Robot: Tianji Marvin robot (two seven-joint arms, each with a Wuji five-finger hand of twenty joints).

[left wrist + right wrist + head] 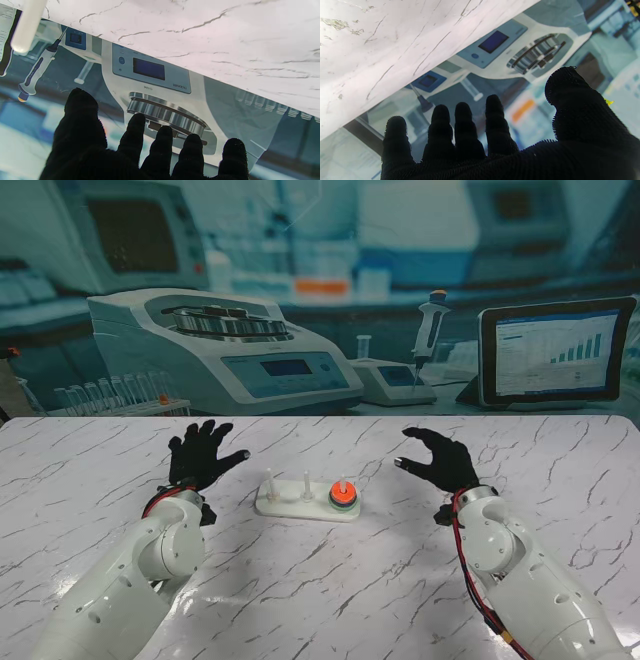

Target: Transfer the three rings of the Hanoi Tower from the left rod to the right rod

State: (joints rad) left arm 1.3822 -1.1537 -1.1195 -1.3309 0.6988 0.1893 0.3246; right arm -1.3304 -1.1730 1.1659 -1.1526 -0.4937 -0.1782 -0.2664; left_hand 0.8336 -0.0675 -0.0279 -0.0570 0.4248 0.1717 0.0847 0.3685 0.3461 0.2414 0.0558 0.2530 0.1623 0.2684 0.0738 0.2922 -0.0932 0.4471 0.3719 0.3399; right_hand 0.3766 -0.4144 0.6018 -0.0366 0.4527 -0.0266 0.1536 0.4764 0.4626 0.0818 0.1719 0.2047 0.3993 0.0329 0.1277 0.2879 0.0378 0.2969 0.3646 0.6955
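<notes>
Stacked rings (343, 495) — separate colours indistinct

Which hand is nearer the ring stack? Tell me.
Right, narrowly. The right hand hovers open to the right of the ring stack on the right rod; the left hand hovers open on the far side of the base, beyond the left rod.

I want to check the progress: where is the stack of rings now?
In the stand view, the stack of rings sits on the right rod of the white base, between the two hands, nearer the right hand.
</notes>
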